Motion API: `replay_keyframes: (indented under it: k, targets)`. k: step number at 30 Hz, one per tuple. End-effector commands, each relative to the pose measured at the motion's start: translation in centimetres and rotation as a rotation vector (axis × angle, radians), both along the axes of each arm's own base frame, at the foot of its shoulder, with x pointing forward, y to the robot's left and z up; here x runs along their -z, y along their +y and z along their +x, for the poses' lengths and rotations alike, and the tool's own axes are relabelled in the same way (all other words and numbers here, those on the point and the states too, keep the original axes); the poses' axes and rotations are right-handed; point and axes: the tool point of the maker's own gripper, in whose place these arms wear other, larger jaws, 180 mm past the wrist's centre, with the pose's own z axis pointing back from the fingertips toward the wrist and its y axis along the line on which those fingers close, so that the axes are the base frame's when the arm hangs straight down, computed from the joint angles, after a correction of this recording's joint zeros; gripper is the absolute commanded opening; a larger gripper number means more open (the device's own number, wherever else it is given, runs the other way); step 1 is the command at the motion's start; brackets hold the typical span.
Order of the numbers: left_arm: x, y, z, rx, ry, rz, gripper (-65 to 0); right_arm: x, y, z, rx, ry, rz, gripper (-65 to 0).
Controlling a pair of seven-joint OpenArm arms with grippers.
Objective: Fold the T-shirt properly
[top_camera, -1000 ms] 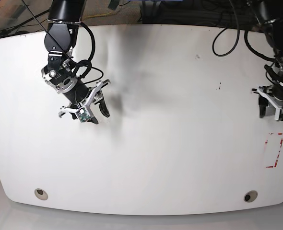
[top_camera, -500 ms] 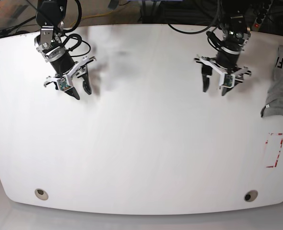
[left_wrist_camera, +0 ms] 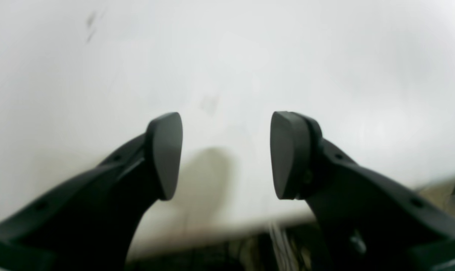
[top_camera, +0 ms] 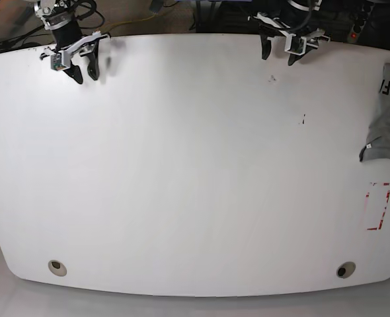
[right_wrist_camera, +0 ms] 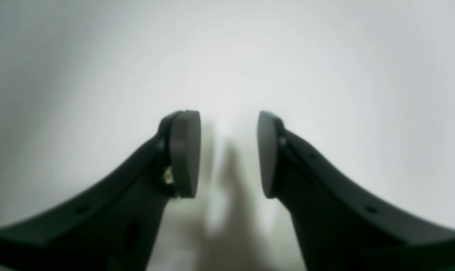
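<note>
The white table carries only the grey T-shirt, bunched at the right edge of the base view, dark letters showing on its top part, partly cut off by the frame. Just below it is a red-marked rectangle.

The left claw sits at the top edge, right of centre, fingers spread apart with nothing between them. The right claw is in the upper left corner, fingers also parted and holding nothing.
</note>
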Motion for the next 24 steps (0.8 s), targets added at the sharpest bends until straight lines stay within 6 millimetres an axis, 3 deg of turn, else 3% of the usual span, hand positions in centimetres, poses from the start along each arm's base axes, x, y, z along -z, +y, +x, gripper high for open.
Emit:
replay_keyframes:
  k: [1, 9, 13, 19, 24]
  targets:
    - [-1.0, 0.1, -1.5, -0.015, 0.004, -0.001, -31.8, -1.1, 0.2, -1.0, -0.001, -0.024, 0.038, -40.4]
    - [0.0, 0.6, -8.9, -0.065, 0.194, -0.032, -31.9, 0.6, 0.3, -9.2, 0.046, 0.165, 0.09, -40.4]
    - [1.1, 1.8, -12.5, -0.103, 0.291, -0.023, -31.9, 1.0, 0.7, -13.4, 0.048, 0.265, 0.096, -40.4]
    - [5.2, 3.6, -19.0, -0.159, 0.483, -0.001, -31.9, 2.8, 3.1, -19.9, 0.064, 0.436, 0.158, -40.4]
    - [9.7, 4.5, -22.2, -0.199, 0.6, -0.002, -31.9, 6.6, 4.3, -24.6, 0.098, 0.59, 0.213, -40.4]
